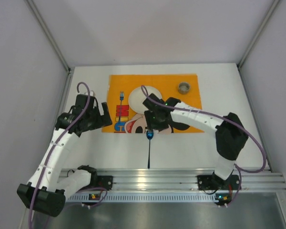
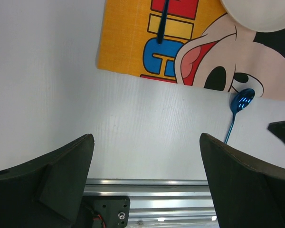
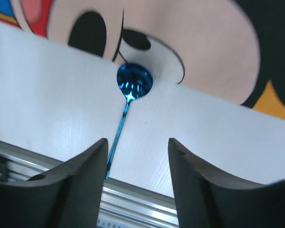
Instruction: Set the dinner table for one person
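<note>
The top camera sat high above and behind both arm bases, looking steeply down on the whole table (image 1: 219, 81), with the rail (image 1: 157, 179) low in its view and the orange placemat (image 1: 133, 86) beyond it. The left wrist camera looked down from fairly close between the left fingers (image 2: 52, 180) onto the placemat's near left corner, the rail along its bottom edge. The right wrist camera hung nearer the surface, tilted down past the right fingers (image 3: 76, 180); all three views shared the blue spoon (image 3: 128, 95), the placemat's near edge and the rail
</note>
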Available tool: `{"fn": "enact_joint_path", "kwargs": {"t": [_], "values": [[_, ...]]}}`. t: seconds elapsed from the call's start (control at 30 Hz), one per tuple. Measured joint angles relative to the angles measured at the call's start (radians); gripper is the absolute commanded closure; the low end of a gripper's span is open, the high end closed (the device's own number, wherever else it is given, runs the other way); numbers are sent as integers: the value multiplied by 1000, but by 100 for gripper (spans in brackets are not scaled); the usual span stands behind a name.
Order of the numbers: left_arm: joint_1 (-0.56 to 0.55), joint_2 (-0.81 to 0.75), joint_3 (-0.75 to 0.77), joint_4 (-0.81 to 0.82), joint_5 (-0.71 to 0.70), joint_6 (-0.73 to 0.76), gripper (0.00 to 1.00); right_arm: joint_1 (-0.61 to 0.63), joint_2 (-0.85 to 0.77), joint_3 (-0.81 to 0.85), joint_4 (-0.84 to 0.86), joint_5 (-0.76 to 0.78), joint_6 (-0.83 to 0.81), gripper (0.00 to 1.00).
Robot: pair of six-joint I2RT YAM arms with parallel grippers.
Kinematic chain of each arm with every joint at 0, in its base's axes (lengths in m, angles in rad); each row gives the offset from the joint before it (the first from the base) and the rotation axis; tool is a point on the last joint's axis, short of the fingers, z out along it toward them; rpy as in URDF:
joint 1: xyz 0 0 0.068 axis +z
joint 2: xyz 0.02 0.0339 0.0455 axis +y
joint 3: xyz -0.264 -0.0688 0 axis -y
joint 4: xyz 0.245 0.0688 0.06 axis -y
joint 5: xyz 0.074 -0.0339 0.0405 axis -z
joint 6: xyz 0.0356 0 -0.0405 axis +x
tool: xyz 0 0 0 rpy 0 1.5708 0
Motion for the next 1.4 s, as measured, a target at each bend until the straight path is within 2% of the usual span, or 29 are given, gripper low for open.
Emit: {"fn": "enact_joint_path", "kwargs": {"t": [0.1, 0.27, 0.47, 0.83, 0.93, 1.13, 1.4], "values": [[0, -42, -7, -3, 18, 6, 2, 67, 72, -49, -17, -14, 51, 63], [0, -127, -31, -5, 51, 11, 2, 135, 124, -60, -21, -13, 112, 64], [0, -197, -42, -34, 85, 15, 2, 149, 127, -71, 15, -14, 186, 64], [-8, -180, 2, -77, 114, 15, 2, 149, 233, -58, 63, 6, 249, 75], [-14, -187, 2, -90, 113, 15, 2, 151, 239, -51, 53, 26, 256, 80], [-29, -201, 1, -93, 108, 20, 2, 156, 241, -51, 39, 56, 269, 100], [-41, -201, 1, -93, 98, 23, 2, 168, 248, -39, 26, 80, 251, 100]]}}
